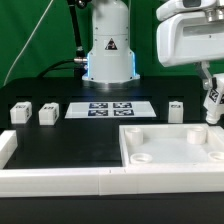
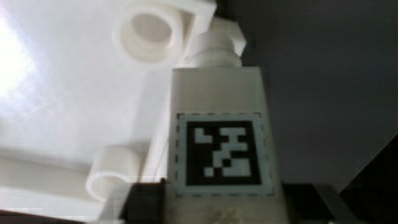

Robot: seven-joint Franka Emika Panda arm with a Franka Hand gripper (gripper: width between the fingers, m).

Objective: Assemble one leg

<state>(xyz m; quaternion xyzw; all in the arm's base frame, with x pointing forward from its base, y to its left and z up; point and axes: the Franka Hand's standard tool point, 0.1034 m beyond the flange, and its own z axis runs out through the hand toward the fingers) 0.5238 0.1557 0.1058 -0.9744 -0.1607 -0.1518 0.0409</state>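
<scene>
My gripper is shut on a leg, a small white post with a black-and-white tag, held a little above the far right corner of the white tray. In the wrist view the gripper clamps the leg by its end. The leg's peg tip points near a round socket of the tray; I cannot tell whether it touches. Three more legs lie on the table: two on the exterior view's left and one behind the tray.
The marker board lies flat in front of the robot base. A long white rail runs along the front, with a raised end at the left. A second socket shows beside the held leg.
</scene>
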